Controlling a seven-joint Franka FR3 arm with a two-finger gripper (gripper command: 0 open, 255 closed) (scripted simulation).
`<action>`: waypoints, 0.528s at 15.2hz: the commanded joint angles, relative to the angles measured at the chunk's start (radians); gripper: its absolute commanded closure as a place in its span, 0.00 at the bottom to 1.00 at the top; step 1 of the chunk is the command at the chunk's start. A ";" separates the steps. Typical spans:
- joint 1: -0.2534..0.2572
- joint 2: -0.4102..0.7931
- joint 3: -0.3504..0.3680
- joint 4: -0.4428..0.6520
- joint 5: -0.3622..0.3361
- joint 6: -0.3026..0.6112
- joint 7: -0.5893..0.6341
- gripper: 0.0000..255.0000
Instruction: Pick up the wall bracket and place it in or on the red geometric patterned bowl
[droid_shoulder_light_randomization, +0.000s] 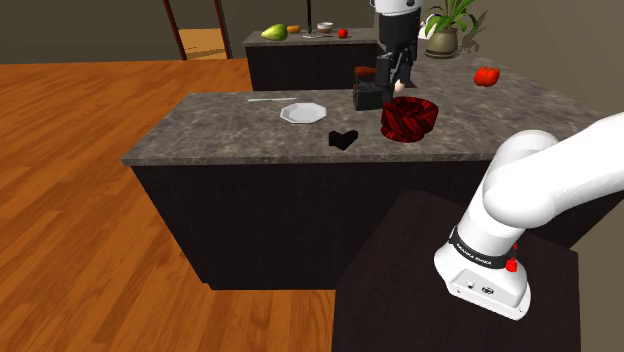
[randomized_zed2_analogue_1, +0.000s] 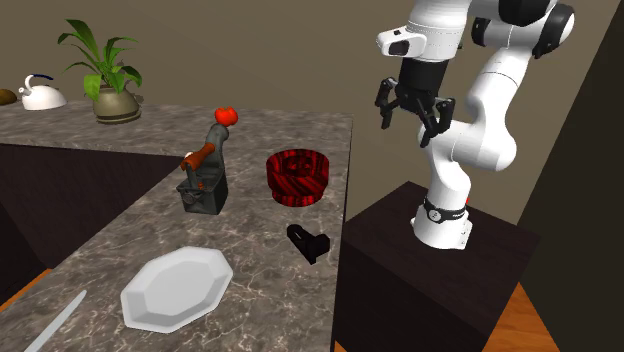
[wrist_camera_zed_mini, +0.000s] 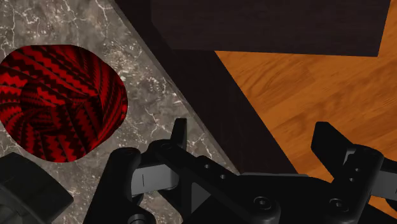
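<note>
Second exterior view: the stone counter stretches wide, and the gripper hangs high near its edge, fingers spread apart, holding nothing. The red patterned bowl sits by that edge, and the small black wall bracket lies on the counter just beside the bowl.

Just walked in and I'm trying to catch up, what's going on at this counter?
The white Franka arm is holding nothing. Its black gripper hangs open in the air over the stone counter near its edge, close to the red and black patterned bowl, which looks empty. The black wall bracket lies on the counter, apart from the bowl, not yet picked up.
</note>
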 joint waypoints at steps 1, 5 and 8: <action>0.000 0.000 0.000 0.000 0.000 0.000 0.000 0.00; -0.006 0.091 -0.039 -0.033 -0.005 0.146 -0.024 0.00; -0.010 0.173 -0.067 -0.043 -0.006 0.254 -0.044 0.00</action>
